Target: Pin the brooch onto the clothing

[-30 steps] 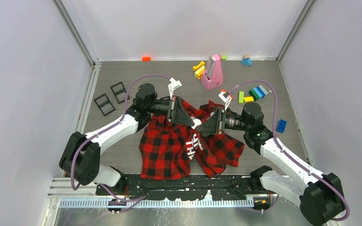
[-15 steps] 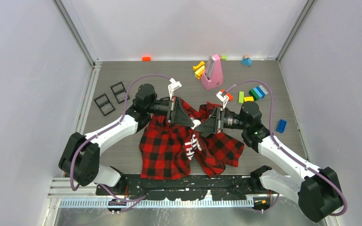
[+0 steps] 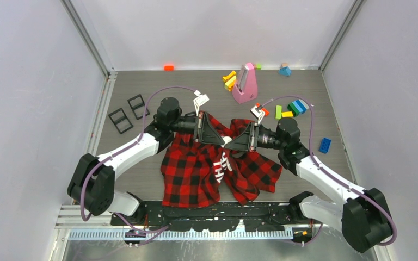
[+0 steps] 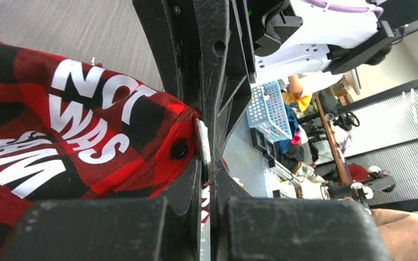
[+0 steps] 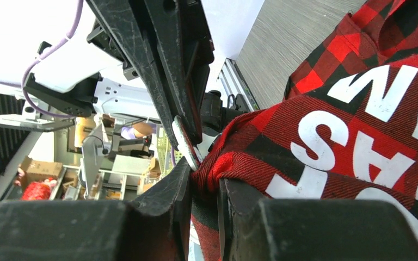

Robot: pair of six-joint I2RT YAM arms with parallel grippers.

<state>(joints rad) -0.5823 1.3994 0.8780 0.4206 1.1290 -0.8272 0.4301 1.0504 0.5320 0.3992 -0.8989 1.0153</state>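
Two claws meet at the shirt (image 3: 196, 168): my left gripper (image 4: 206, 167) clenches the brooch (image 4: 202, 142), my right gripper (image 5: 207, 179) pinches a fold.

Left gripper (image 3: 222, 141) and right gripper (image 3: 232, 145) are meeting tip to tip over the flannel shirt (image 3: 196, 174). Pink metronome (image 3: 244, 83) and coloured blocks (image 3: 293, 108) are crowding right of centre; bare table (image 3: 158, 87) is lying open far left.
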